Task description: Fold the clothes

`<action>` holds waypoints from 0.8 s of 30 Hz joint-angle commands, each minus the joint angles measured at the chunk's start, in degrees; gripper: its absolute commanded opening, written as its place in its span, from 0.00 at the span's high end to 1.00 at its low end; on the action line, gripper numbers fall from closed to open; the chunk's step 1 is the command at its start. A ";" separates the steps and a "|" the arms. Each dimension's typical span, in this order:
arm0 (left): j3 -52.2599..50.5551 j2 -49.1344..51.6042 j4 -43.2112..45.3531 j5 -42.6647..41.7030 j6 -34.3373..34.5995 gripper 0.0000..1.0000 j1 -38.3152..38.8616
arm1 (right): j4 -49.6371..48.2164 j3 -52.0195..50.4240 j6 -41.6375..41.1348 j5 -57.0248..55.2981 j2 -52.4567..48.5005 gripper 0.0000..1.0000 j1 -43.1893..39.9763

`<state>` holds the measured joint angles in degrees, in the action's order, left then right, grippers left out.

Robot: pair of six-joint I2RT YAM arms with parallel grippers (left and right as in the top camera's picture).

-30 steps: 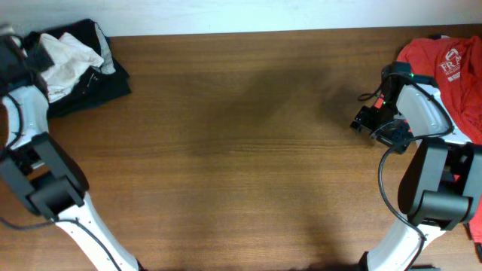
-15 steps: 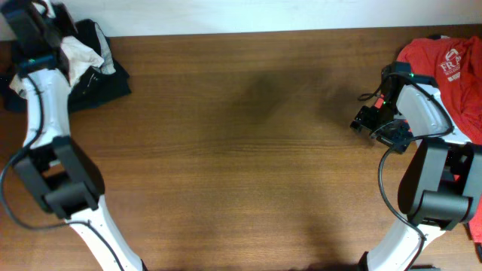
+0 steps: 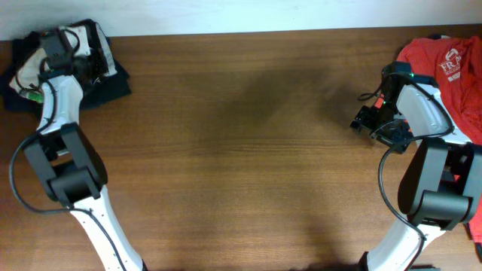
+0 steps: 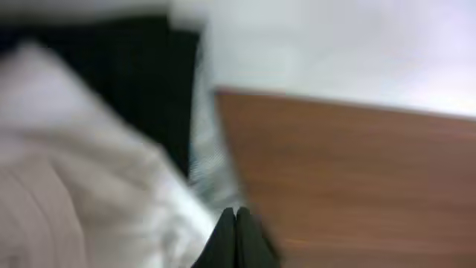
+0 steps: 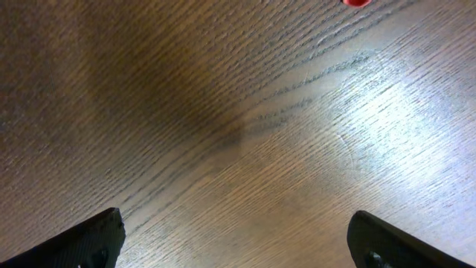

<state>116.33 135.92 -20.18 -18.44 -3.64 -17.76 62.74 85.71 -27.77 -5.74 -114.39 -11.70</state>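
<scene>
The clothes lie in two heaps. At the back left, a white shirt (image 3: 26,69) is crumpled on a dark garment (image 3: 105,79). My left gripper (image 3: 60,44) is over this heap. In the blurred left wrist view it (image 4: 236,213) is shut, fingertips pressed together. The white shirt (image 4: 74,186) lies right beside them and the dark garment (image 4: 134,82) behind; no cloth shows between the tips. A red shirt (image 3: 452,68) lies at the back right. My right gripper (image 3: 363,120) hovers left of it, open over bare wood (image 5: 238,246).
The brown wooden table (image 3: 241,150) runs between the two heaps. Its far edge meets a white wall (image 4: 335,45). A striped bit of fabric (image 4: 204,156) sits at the heap's edge. A sliver of red (image 5: 357,2) shows at the top of the right wrist view.
My left arm swung from the table's far left edge rightward over the heap, and its gripper went from open to shut. The right arm has not moved.
</scene>
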 commanded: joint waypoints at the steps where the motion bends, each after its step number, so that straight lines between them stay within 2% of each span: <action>1: 0.35 -14.67 -2.45 -6.23 -0.31 0.33 0.57 | -0.02 0.61 0.28 -0.11 0.02 0.01 -0.28; 3: 0.35 -20.63 -7.74 -6.51 -0.28 0.03 0.57 | -0.02 0.61 0.28 -0.11 0.02 0.01 -0.28; 4: 0.35 -23.89 -12.52 -7.80 -0.28 0.01 0.57 | -0.02 0.61 0.28 -0.11 0.02 0.01 -0.28; 6: 0.35 -31.47 -27.50 -12.20 -0.31 0.01 0.57 | -0.02 0.61 0.28 -0.11 0.02 0.01 -0.28; 8: 0.33 -36.04 -41.59 -12.87 -0.83 0.01 0.63 | 0.00 0.61 0.28 -0.11 0.02 0.01 -0.28; 12: -0.04 -43.12 -63.56 -12.74 -13.11 0.01 4.24 | 0.00 0.61 0.28 -0.11 0.02 0.01 -0.28; 14: -0.04 -44.89 -70.79 -12.66 -14.14 0.01 6.88 | 0.00 0.61 0.28 -0.11 0.02 0.01 -0.28; 17: -0.26 -46.84 -75.65 -8.90 -16.20 0.01 10.91 | 0.00 0.61 0.28 -0.11 0.02 0.01 -0.28; 20: -5.81 -49.37 -76.52 -8.24 -16.22 0.01 14.27 | -0.02 0.61 0.28 -0.11 0.02 0.01 -0.28; 24: -24.87 -57.02 -72.02 -8.50 -16.13 0.01 17.53 | -0.02 0.61 0.28 -0.11 0.02 0.01 -0.28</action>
<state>100.71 83.50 -93.82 -27.00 -18.68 -1.39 62.72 85.84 -27.79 -5.58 -114.43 -11.70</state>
